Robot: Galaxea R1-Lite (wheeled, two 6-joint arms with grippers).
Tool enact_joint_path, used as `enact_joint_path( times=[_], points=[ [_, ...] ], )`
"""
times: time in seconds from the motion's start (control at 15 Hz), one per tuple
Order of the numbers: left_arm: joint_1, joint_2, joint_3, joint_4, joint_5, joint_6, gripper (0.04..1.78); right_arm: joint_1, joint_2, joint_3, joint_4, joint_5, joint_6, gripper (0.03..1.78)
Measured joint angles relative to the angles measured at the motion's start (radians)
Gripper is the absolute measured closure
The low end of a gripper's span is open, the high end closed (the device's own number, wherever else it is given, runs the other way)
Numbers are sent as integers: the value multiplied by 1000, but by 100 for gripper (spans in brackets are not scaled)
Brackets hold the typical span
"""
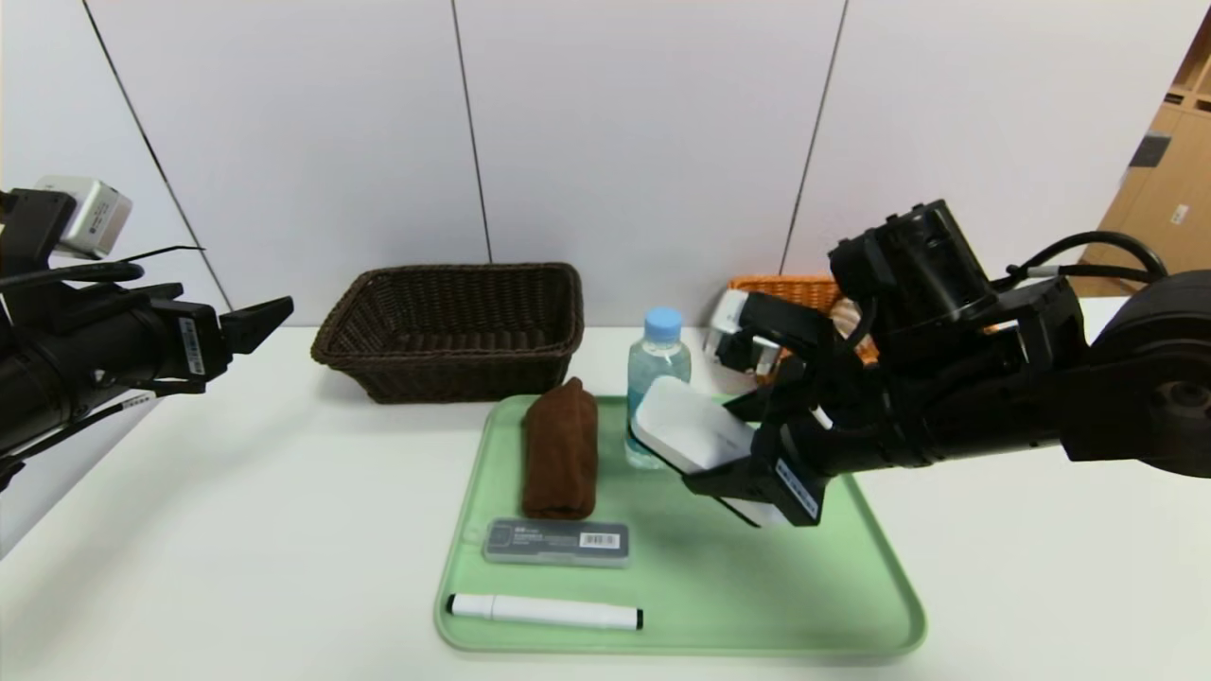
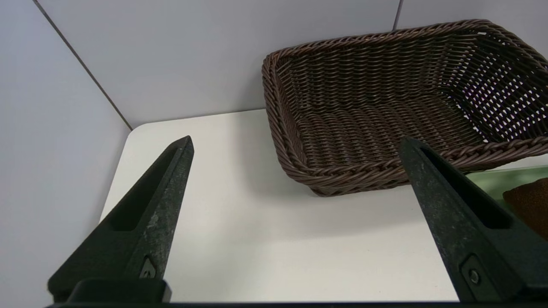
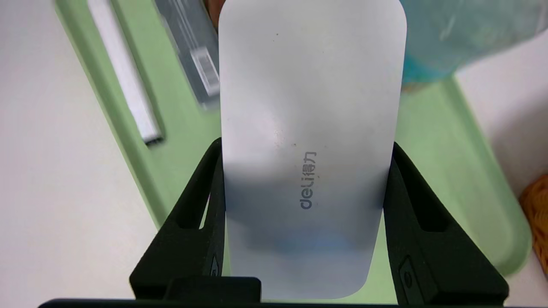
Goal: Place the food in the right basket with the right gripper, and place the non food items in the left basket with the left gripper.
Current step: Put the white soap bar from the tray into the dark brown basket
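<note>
My right gripper point(image 1: 747, 487) is shut on a flat white box marked "deli" point(image 1: 691, 437), held tilted above the green tray point(image 1: 851, 567); in the right wrist view the box point(image 3: 308, 128) fills the space between the jaws. On the tray lie a folded brown cloth point(image 1: 561, 449), a grey case with a barcode point(image 1: 556, 543), a white marker point(image 1: 544, 611) and an upright water bottle point(image 1: 658, 364). The dark brown left basket point(image 1: 454, 326) is empty. The orange right basket point(image 1: 790, 291) is partly hidden behind my right arm. My left gripper point(image 1: 255, 322) is open, up at the far left, facing the brown basket point(image 2: 385, 107).
The white table point(image 1: 236, 530) extends to the left and right of the tray. A grey panel wall stands close behind the baskets. A wooden cabinet shows at the far right behind the table.
</note>
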Motion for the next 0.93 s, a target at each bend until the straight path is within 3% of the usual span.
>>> enact_joint_path(
  times=[0.27,0.6,0.93],
  points=[
    [2,-1,5,0,0,0,13,83,-6,-66,-156,-1,116,81],
    [2,-6,16,1,-1,-2,13,117,34,-90,-348,-13,160,81],
    [2,-11,18,1,-1,3,13,146,82,-108,-481,-68,172,81]
  ],
)
